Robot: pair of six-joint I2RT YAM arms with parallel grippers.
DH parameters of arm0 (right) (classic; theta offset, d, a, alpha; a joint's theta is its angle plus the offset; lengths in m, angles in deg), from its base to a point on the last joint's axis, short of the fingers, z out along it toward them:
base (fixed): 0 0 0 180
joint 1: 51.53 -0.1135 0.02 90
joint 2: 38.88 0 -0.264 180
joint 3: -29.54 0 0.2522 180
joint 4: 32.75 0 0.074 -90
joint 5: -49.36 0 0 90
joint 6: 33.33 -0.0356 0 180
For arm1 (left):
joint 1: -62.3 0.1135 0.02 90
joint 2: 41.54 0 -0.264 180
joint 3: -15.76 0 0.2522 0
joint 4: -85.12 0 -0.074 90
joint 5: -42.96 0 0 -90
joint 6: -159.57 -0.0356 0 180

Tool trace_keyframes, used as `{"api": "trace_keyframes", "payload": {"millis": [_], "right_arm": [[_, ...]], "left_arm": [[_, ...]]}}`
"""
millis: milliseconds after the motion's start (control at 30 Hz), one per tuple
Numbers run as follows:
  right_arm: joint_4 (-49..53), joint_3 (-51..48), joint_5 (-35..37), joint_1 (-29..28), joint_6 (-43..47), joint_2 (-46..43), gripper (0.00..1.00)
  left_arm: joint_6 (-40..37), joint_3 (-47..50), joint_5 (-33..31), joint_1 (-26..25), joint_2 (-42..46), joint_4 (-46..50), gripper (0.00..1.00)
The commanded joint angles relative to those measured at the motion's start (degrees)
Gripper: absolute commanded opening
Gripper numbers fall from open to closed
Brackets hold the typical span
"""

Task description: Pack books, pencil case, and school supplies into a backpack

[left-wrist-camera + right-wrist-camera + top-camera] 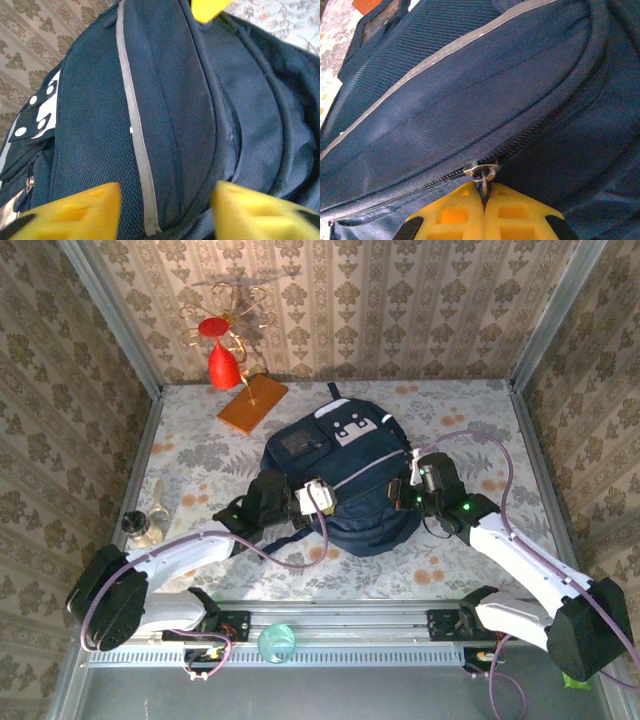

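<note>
The navy backpack (pixel 345 475) lies flat in the middle of the table, its grey-white patch toward the far wall. My left gripper (pixel 300 502) is at its near-left side. In the left wrist view this gripper (pixel 165 210) is open, and its yellow fingers (pixel 75 212) stand apart over the fabric and a pale stripe (pixel 135 150). My right gripper (pixel 405 490) is at the backpack's right side. Its jaws (pixel 484 197) are shut on the metal zipper pull (pixel 483 176) of a zip that runs along the pocket seam. The books, pencil case and school supplies are out of view.
An orange flat slab (pixel 252 403) lies at the back left beside a red and gold ornament (pixel 222 360). A small metal object (pixel 150 520) stands near the left wall. A teal cup (pixel 277 643) sits on the rail between the arm bases.
</note>
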Motion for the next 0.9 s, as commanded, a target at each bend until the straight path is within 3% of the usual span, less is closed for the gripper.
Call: {"api": "trace_keyframes", "payload": {"millis": [0,200,433,533,667,767,867], "right_arm": [[-3.53,-0.48,-0.02,-1.96,0.74,-1.11,0.00],[-4.63,-0.89,-0.37,-2.97,0.22,-0.54,0.00],[-5.25,-1.52,-0.36,-3.15,-0.70,-0.98,0.00],[-5.25,-1.44,-0.28,-3.14,-0.73,-0.98,0.00],[-4.67,-1.17,-0.24,-3.29,0.03,-1.07,0.00],[-2.41,-0.77,1.13,-3.23,2.00,-1.24,0.00],[0.58,-0.25,3.22,-3.13,4.30,-1.76,0.00]], "left_arm": [[4.13,-3.28,-2.02,-4.22,0.71,2.10,0.59],[4.05,-11.41,-8.01,-9.71,-7.85,2.79,0.61],[0.36,-17.76,-11.59,-10.85,-16.56,3.32,0.52],[-0.34,-18.69,-12.11,-10.84,-18.23,3.17,0.43],[-0.80,-18.57,-11.74,-10.56,-18.19,3.30,0.23],[-1.56,-16.79,-10.36,-9.63,-16.41,3.55,0.00],[-2.22,-14.03,-8.11,-7.86,-13.32,3.76,0.00]]}}
